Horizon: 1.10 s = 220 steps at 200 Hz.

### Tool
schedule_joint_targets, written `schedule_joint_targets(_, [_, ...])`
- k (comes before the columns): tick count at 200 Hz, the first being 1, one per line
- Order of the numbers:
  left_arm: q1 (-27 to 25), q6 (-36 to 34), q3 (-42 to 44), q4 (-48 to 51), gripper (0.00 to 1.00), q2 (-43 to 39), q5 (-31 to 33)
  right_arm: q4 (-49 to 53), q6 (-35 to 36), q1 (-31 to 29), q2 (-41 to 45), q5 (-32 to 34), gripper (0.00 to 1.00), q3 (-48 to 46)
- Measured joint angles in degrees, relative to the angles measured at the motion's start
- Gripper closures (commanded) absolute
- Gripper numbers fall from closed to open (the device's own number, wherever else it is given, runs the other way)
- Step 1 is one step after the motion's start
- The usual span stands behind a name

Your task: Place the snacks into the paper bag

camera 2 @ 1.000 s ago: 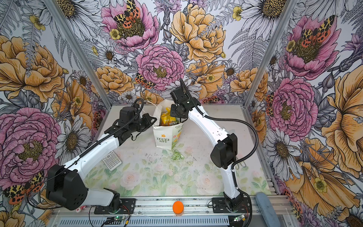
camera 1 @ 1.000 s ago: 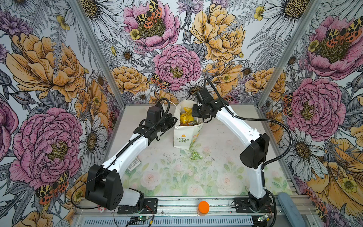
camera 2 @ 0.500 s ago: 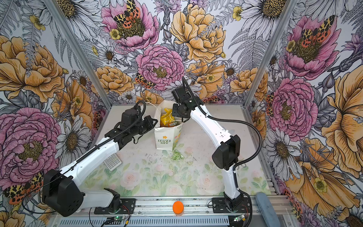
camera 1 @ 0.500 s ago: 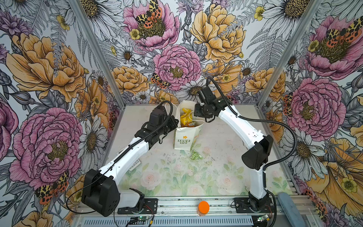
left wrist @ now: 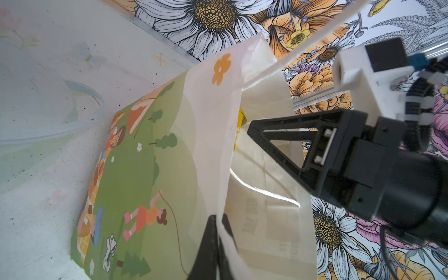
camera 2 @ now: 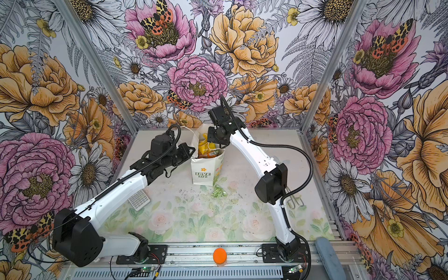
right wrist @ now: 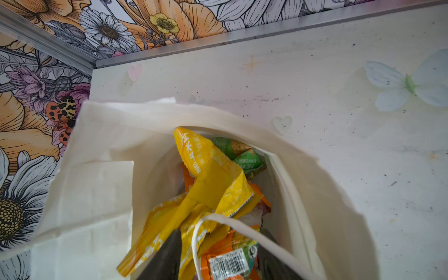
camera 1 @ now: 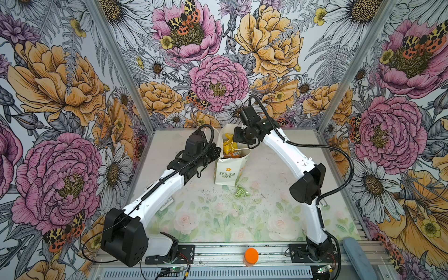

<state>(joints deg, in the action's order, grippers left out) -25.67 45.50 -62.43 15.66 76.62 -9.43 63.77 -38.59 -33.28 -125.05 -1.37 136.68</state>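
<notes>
Both are at the paper bag point(camera 1: 228, 169): left claw point(left wrist: 218, 218) pinches its rim; right claw point(right wrist: 218, 244), seemingly half-open, hangs over the snacks point(right wrist: 213, 174).

Both top views look steeply down over the whole table point(camera 1: 266, 169) from its front edge; 2 wrist views sit close, sharing the paper bag point(right wrist: 97, 194).
</notes>
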Motion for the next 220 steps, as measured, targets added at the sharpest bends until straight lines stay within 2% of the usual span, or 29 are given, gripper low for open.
schedule_joint_targets(47, [0.0, 0.0, 0.0, -0.1, 1.00, 0.2, 0.0, -5.6, 0.0, 0.3, 0.0, -3.9, 0.47, -0.4])
schedule_joint_targets(104, [0.0, 0.0, 0.0, -0.1, 1.00, 0.4, 0.0, -14.4, 0.2, 0.3, 1.8, -8.9, 0.47, -6.3])
schedule_joint_targets(176, [0.0, 0.0, 0.0, -0.9, 1.00, 1.0, 0.0, -20.0, 1.6, 0.4, 10.1, -10.5, 0.48, -11.9])
schedule_joint_targets(220, [0.0, 0.0, 0.0, -0.9, 1.00, 1.0, 0.0, -21.4, 2.8, 0.6, 17.5, -8.7, 0.48, -16.5])
